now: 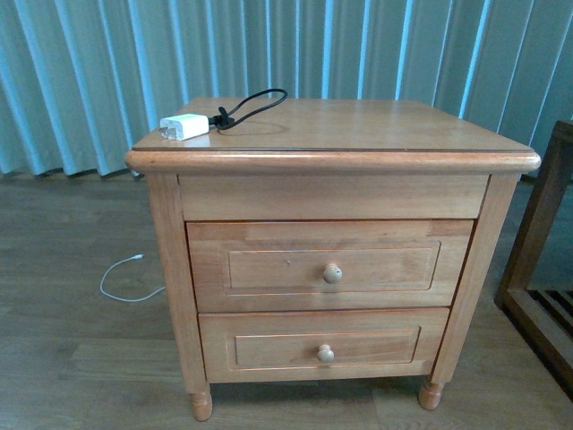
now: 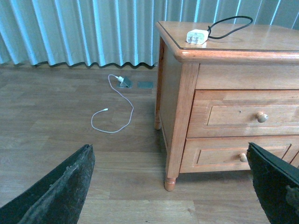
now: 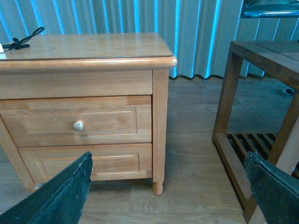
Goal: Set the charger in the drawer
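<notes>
- The charger [image 1: 184,126] lies on the stand [image 1: 358,161], at about 10 o'clock on its top in the front view, close to the front edge and the left corner
- Its long axis runs roughly 9 to 3 o'clock: the prongs point to 9, and the black cable leaves the 3 o'clock end and loops away toward 1 o'clock
- The drawer [image 1: 329,266] is fully shut, so the charger has no way in yet; its knob [image 1: 332,273] sits at about 5 o'clock from the charger, well below it and near the middle of the front
- The left gripper [image 2: 168,145] has its jaws spread wide and holds nothing; the left wrist view shows it low and well away from the stand, facing the left front corner, with the charger [image 2: 196,36] above and beyond
- The right gripper [image 3: 168,155] also has its jaws wide and empty, and faces the right front corner; only the cable loop shows clearly in the right wrist view
- Neither arm shows in the front view
- Judged from this, the left arm is nearer the charger, and the jaws should close across its short side, along the 12 to 6 line
- The knob looks within reach of either arm, and the right one is free for it
</notes>
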Available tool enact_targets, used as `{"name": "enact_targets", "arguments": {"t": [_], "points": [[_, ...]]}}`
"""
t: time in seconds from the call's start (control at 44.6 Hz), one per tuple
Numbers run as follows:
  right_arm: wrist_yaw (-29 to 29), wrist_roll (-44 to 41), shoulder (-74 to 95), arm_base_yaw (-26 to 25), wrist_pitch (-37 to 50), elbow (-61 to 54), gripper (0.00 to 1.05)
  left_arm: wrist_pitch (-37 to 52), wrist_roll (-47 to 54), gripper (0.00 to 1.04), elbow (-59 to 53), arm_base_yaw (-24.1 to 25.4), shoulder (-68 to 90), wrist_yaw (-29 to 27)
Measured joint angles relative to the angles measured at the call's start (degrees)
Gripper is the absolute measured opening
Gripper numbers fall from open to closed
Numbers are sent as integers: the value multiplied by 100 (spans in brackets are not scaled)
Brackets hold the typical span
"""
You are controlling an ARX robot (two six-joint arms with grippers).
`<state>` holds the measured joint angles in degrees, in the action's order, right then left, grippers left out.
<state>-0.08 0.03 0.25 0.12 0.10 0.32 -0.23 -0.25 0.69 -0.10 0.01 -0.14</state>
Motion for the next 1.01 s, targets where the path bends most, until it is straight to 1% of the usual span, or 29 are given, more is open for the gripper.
{"name": "enact_targets", "arguments": {"t": [0.717, 0.739, 0.762, 0.784, 0.829, 0.874, 1.008], "points": [[0, 0, 0, 0, 0, 0, 96, 0, 0, 99, 0, 0, 0, 0], [-17, 2, 4, -2, -9, 0, 96, 0, 0, 99, 0, 0, 0, 0], [-223, 61, 68, -39, -216, 63, 96, 0, 0, 99, 0, 0, 0, 0], [-481, 118, 229, -50, -619, 188, 96, 0, 0, 99, 0, 0, 0, 0], [-553, 157, 413, 4, -835, 258, 96, 0, 0, 99, 0, 0, 0, 2], [-540, 214, 610, 111, -861, 289, 96, 0, 0, 99, 0, 0, 0, 0], [-380, 376, 1578, 590, -317, 595, 96, 0, 0, 99, 0, 0, 0, 0]]}}
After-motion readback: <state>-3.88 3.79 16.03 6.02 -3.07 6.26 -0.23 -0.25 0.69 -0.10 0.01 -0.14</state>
